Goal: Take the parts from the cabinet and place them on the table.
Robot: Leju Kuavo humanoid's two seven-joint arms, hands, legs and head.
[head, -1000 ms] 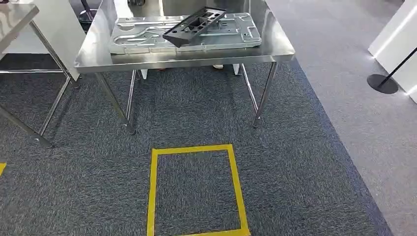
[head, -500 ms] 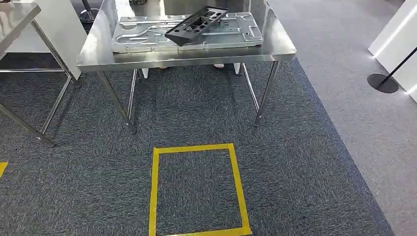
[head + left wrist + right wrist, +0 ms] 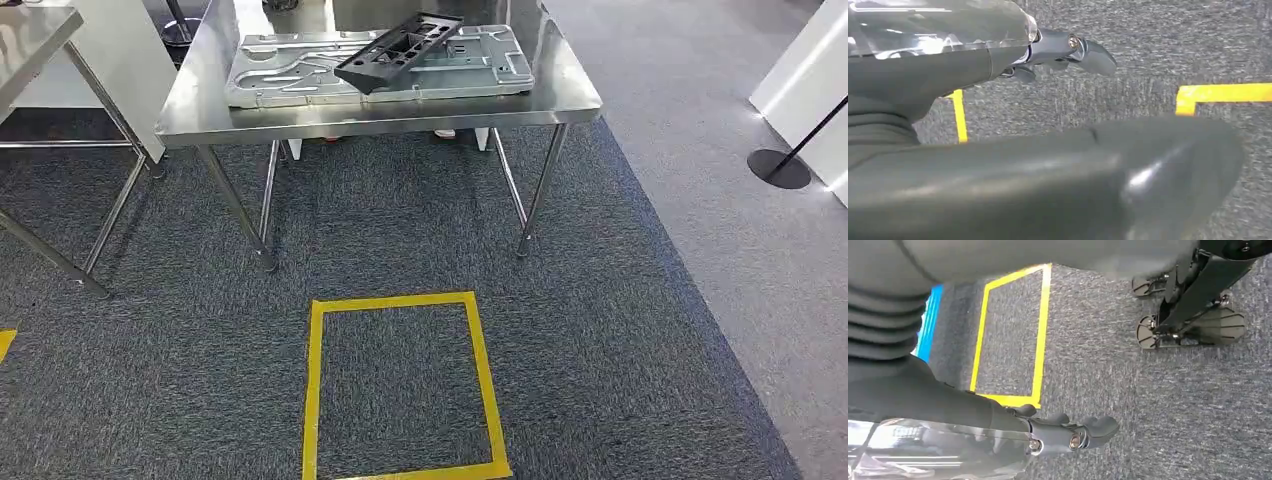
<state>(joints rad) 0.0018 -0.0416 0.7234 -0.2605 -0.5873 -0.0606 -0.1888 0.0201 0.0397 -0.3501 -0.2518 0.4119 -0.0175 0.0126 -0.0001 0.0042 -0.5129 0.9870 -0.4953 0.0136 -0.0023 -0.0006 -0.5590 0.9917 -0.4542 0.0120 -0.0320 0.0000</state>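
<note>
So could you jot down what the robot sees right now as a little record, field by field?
table: shiny steel table straight ahead on dark carpet
on table: flat silver stamped metal panel, with a black slotted plastic bracket lying across it
floor mark: yellow tape rectangle in front of the table
left hand: hanging over the carpet, holding nothing
right hand: hanging over the carpet, holding nothing
off to the side: black round stand base on grey floor

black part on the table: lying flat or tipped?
Tipped. The black part lies askew across the silver panel on the steel table, its far end lifted off the panel.
</note>
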